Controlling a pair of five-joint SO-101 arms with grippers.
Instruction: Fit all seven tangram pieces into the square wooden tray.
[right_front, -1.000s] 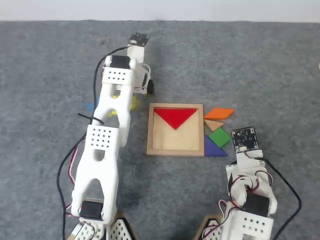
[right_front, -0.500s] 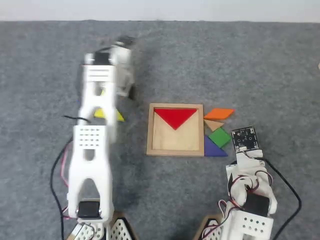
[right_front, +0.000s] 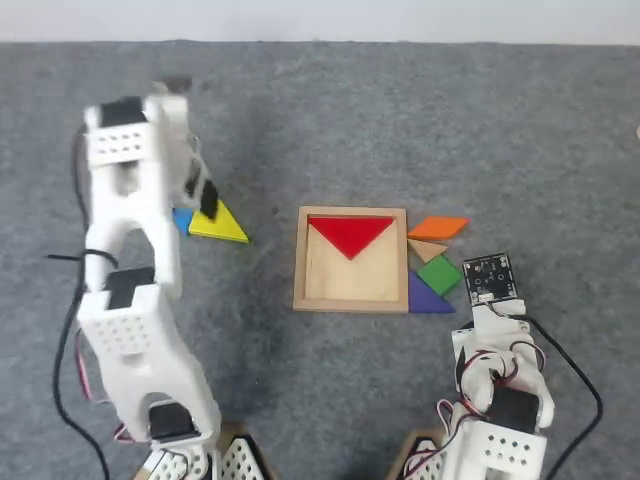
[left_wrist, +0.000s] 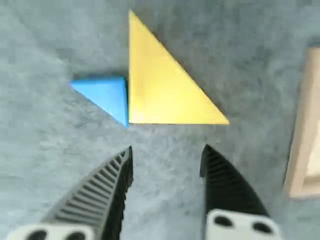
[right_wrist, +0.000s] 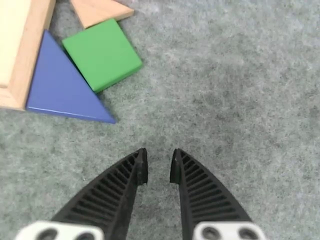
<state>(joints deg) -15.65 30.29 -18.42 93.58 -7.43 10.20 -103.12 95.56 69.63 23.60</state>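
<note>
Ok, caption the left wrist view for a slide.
Left gripper, fingers open, over grey mat near the adjacent yellow triangle and blue triangle.

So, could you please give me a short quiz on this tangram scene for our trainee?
1. True or false: the red triangle lies inside the tray.
2. Which piece lies beside the yellow triangle? A) green square B) light-blue triangle C) orange piece
3. How many pieces lie outside the tray?
Key: 1 true; 2 B; 3 six.
</note>
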